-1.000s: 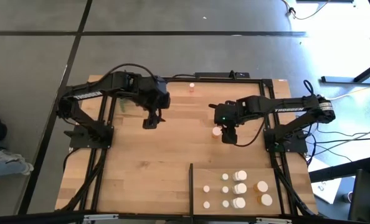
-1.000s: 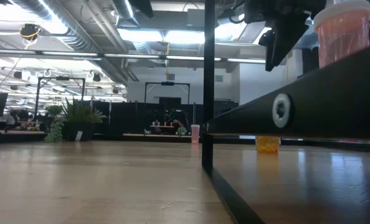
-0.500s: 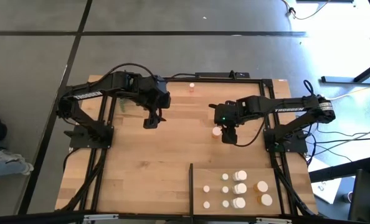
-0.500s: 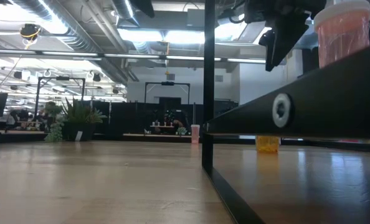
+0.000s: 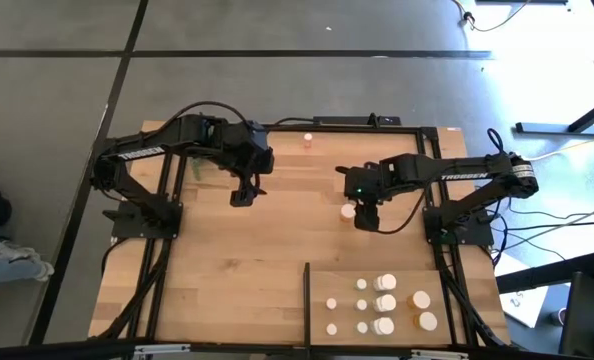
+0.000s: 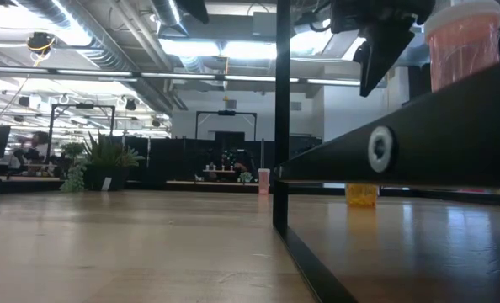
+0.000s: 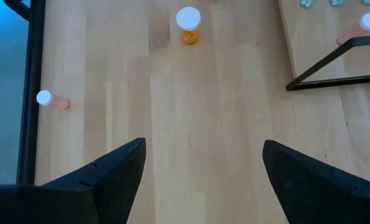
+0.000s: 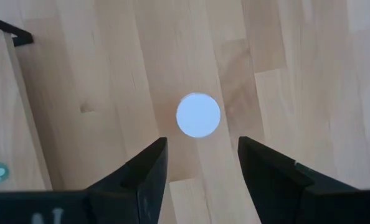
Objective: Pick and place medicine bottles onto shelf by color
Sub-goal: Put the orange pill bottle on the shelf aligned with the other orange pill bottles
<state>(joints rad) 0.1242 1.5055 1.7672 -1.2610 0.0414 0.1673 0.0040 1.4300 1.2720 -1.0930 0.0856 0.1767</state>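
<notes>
An orange medicine bottle with a white cap [image 5: 348, 211] stands upright on the tabletop near its middle. My right gripper [image 5: 366, 217] hangs open just to its right. From that wrist the cap [image 8: 198, 115] shows below and ahead of the gripper [image 8: 202, 163], clear of both fingers. My left gripper [image 5: 242, 195] hangs open over bare wood at the far left and sees the same bottle [image 7: 188, 25]. A small pinkish bottle [image 5: 308, 140] stands near the far edge. The shelf [image 5: 457, 290] lies at the near right with several bottles [image 5: 384, 300] standing on it.
The shelf's black strip [image 5: 307, 300] runs along its left side and its black front edge [image 6: 418, 143] fills the low view's right. A pinkish bottle [image 6: 462, 42] stands at that edge. Bare wood [image 5: 227, 280] lies between the arms and the near left.
</notes>
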